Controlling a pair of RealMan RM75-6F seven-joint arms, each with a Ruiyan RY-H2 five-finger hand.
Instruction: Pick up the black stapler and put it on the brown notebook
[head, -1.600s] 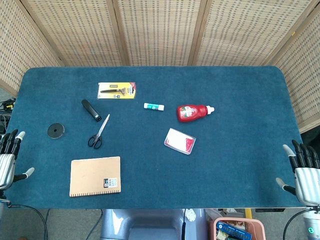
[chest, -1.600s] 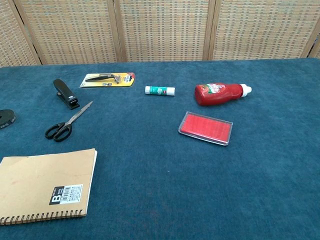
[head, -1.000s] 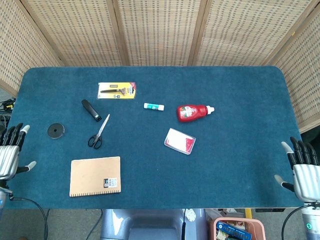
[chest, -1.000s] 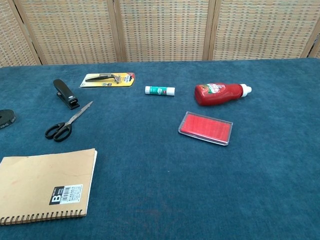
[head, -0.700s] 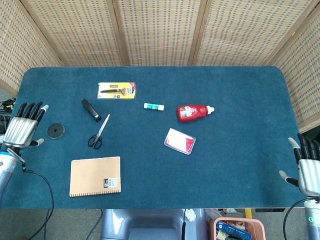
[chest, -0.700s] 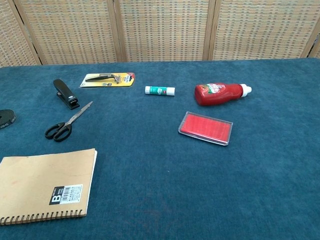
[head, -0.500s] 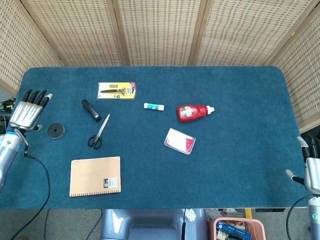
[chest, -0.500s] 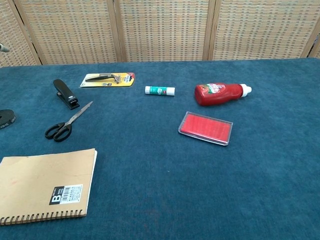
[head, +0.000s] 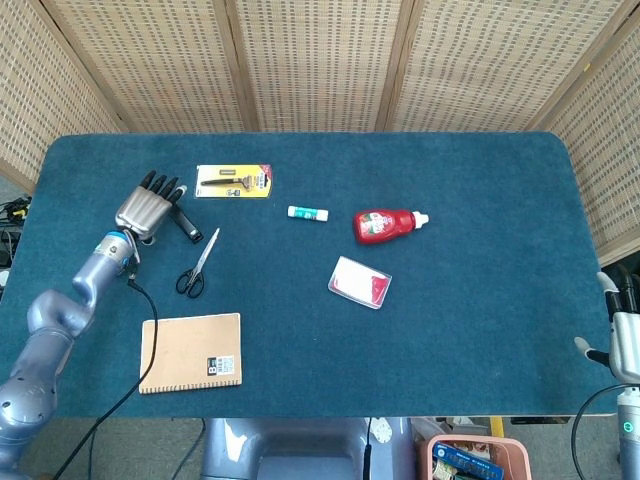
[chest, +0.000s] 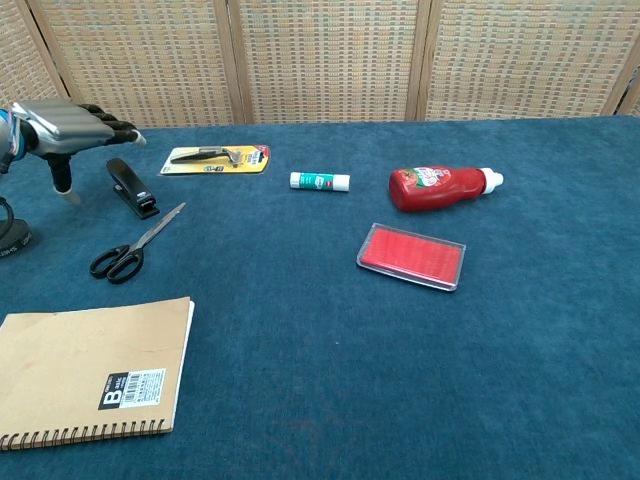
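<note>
Poised above the black stapler (head: 184, 222) near the desk's (head: 480, 300) far-left corner: the left robot hand (head: 147, 210), fingers spread and holding nothing, not yet touching the tool. Parked off the near-right corner, only partly in frame: the right robot hand (head: 622, 345), open and holding nothing. Lying flat on the blue felt, just nearer than the carded razor (head: 233, 181) and just beyond the scissors (head: 196, 266): the stapler, long axis running diagonally, its silver-tipped end aimed toward the near-right and its dark rear toward the far-left corner. Waiting near the front-left edge, well apart from the stapler: the brown notebook (head: 190, 352). Best approach, by the look of things: turning the hand so thumb and fingers close across the narrow sides rather than along the length, lowering squarely over the middle of the body, keeping fingertips clear of the scissors' blades, then lifting straight up before swinging toward the notebook cover.
</note>
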